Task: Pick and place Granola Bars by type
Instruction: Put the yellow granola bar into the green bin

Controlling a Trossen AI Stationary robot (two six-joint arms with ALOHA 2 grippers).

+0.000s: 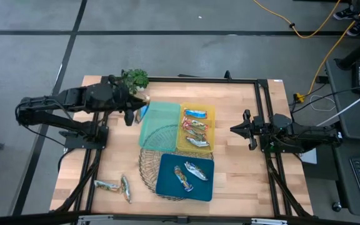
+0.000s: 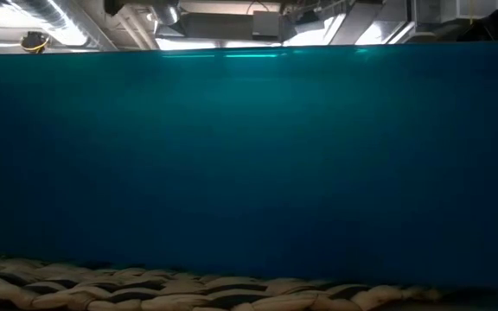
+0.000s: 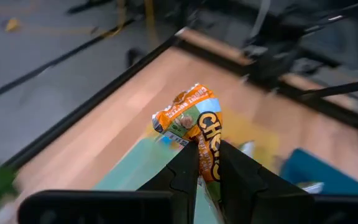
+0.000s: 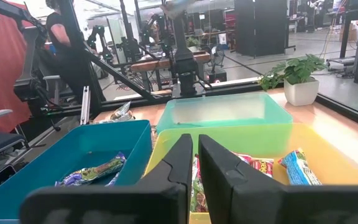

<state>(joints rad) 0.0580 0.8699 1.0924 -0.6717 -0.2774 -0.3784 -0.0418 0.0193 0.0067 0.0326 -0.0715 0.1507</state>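
Observation:
My left gripper (image 1: pixel 140 104) hovers over the far left corner of the green tray (image 1: pixel 160 125), shut on an orange granola bar (image 3: pixel 188 115). The yellow tray (image 1: pixel 210 112) holds several bars (image 1: pixel 195 128). Two more bars (image 1: pixel 189 172) lie in the blue tray (image 1: pixel 167 184). Another two bars (image 1: pixel 108 185) lie on the table near its front left. My right gripper (image 1: pixel 235 129) waits shut and level at the table's right, its fingers (image 4: pixel 180 163) pointing at the trays. My left gripper pinches the orange bar between its two fingers (image 3: pixel 185 171), on the wrapper's end nearest the gripper (image 3: pixel 209 155). The fingers come from the table's left, slanting a little downward. The rest of the bar sticks out past the fingertips, lifted clear of tray and table.
A woven mat (image 1: pixel 152 153) lies under the trays at the table's middle. A small potted plant (image 1: pixel 135 79) stands at the far left edge. The blue tray's wall (image 2: pixel 249 164) fills the low view. Bare wood shows at the right and the front left.

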